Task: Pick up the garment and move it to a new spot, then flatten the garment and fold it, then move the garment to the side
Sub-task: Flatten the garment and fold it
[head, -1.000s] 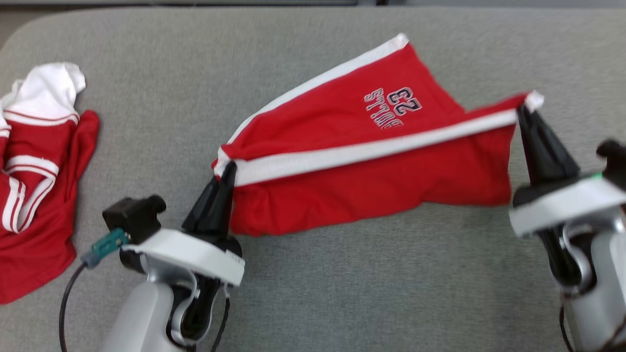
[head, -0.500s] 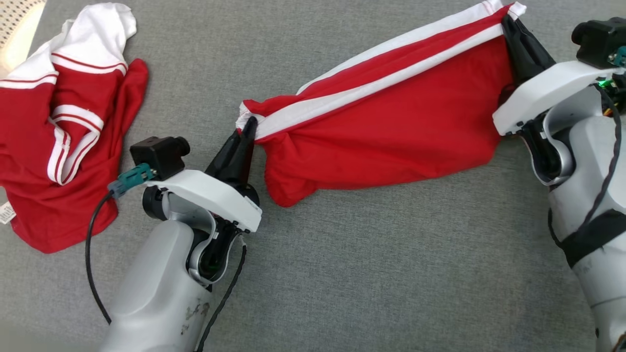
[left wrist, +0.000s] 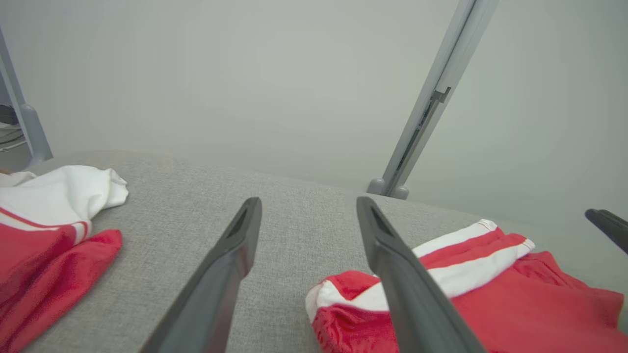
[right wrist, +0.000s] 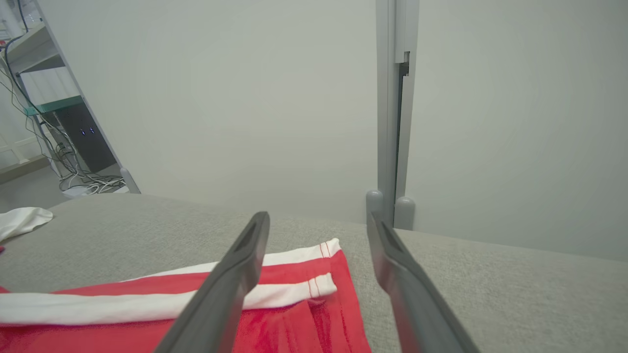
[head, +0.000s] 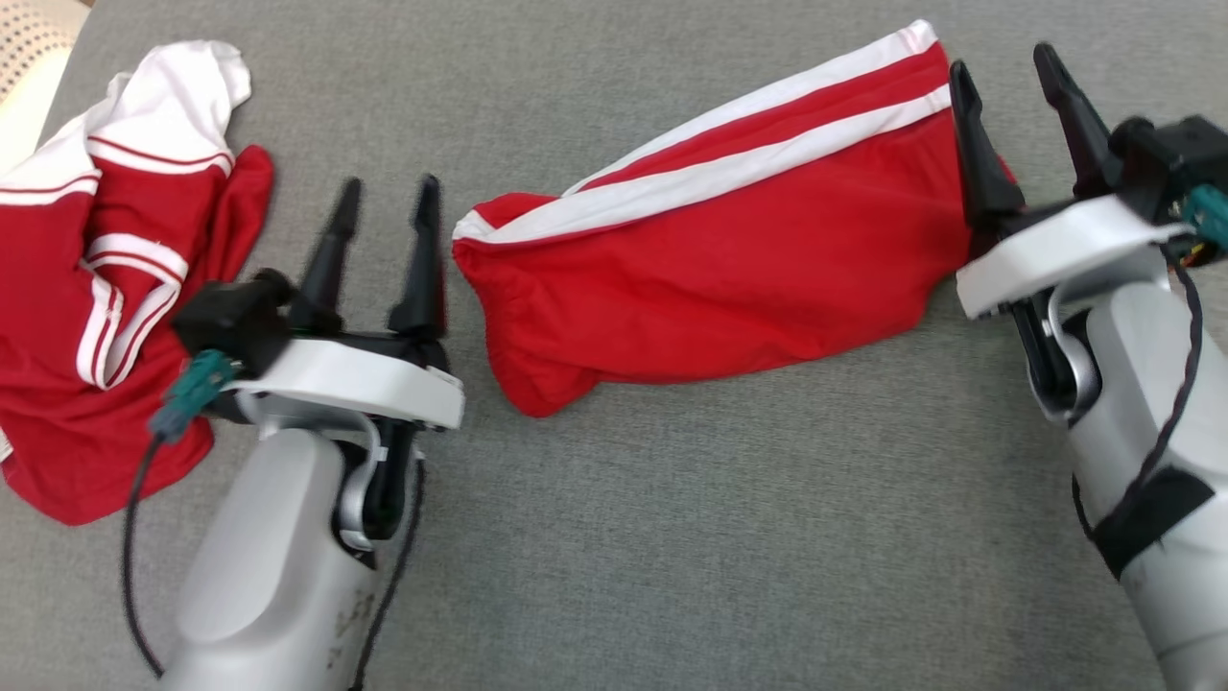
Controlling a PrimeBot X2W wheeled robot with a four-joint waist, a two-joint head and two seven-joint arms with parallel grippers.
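Cut off by head view's left edge: 2nd garment, far part unseen. Rt end of garment partly hidden behind right gripper finger; cropped at left & btm edges in right wrist view.

Both let go. Left hand: was pinched on white-striped left end of garment, now fingers spread, clear of cloth, just beside that end. Right hand: was clamped on right corner, now spread too, one finger over cloth edge, contact unclear. Garment was hung taut between hands with ends lifted; now slack on surface, folded over, number print seen a second ago no longer showing. Also head camera shifted meanwhile, so framing differs.
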